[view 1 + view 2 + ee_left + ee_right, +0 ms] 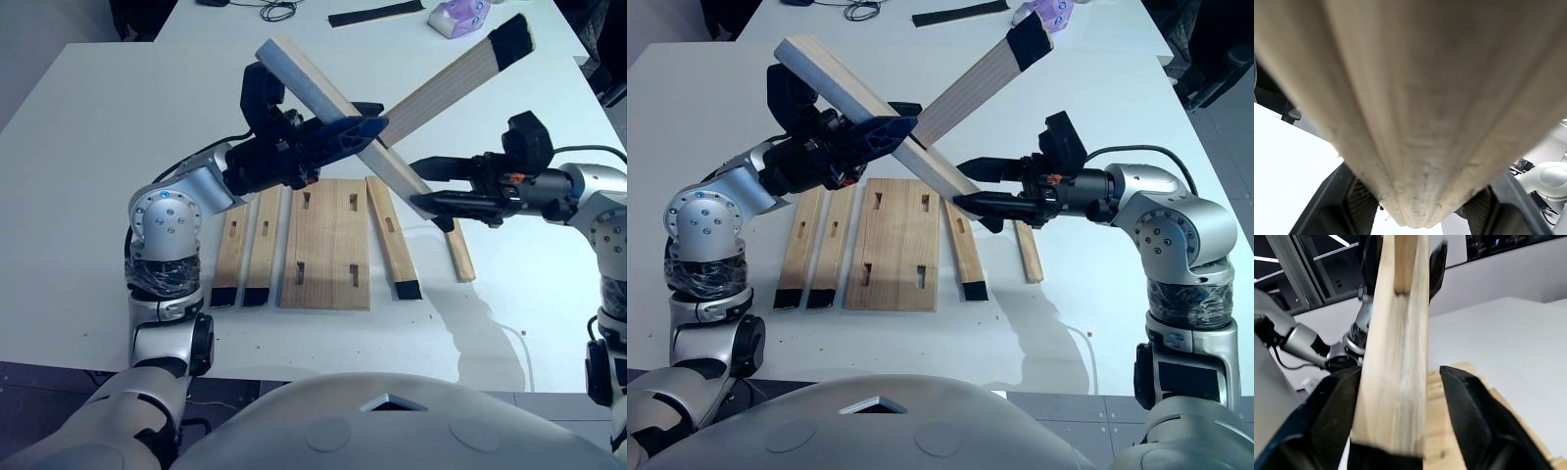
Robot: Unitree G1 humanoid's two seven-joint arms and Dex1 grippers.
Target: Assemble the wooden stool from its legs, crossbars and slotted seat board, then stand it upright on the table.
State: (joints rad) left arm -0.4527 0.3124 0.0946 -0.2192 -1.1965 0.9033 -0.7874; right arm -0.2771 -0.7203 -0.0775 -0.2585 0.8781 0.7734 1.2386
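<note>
The left gripper [358, 132] was clenched on a pale bar [313, 88] at the very spot where a black-tipped leg [460, 73] crossed it, probably to steady the joint in mid-air while the two pieces were seated. The bar's lower end ran into the right gripper [431, 186]; whether that one was biting I cannot tell. Beneath both grippers the seat board [326, 245] lay flat on the table [78, 147], its four slots all empty.

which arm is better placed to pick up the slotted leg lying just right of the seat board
Right, probably. The right end effector hangs over that leg, open around the lower end of the crossed pieces; the left end effector is clamped on their crossing, holding them up.
</note>
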